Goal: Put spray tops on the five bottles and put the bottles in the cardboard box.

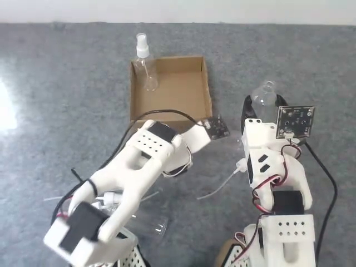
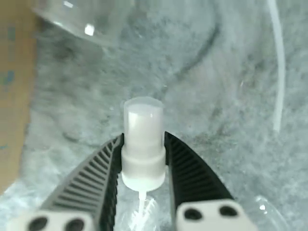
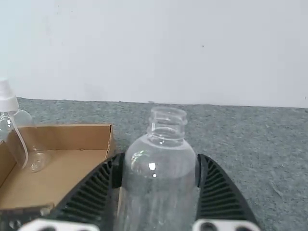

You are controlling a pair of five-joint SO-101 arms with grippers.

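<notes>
My left gripper [image 2: 143,140] is shut on a white spray top [image 2: 143,144], held lying flat just above the grey table with its dip tube running out sideways. My right gripper [image 3: 159,168] is shut on a clear uncapped bottle [image 3: 161,154], upright, right of the cardboard box [image 1: 169,92]. In the high view that bottle [image 1: 266,93] shows past the right arm's camera board. One capped bottle [image 1: 146,64] stands in the box's far left corner. The left arm stretches from the near left toward the box's near right corner.
A loose spray top [image 1: 242,165] with its long tube lies between the arms. More spray tops [image 1: 108,197] and an empty bottle [image 1: 154,225] lie near the left arm's base. Another clear bottle [image 2: 91,19] lies near the left gripper.
</notes>
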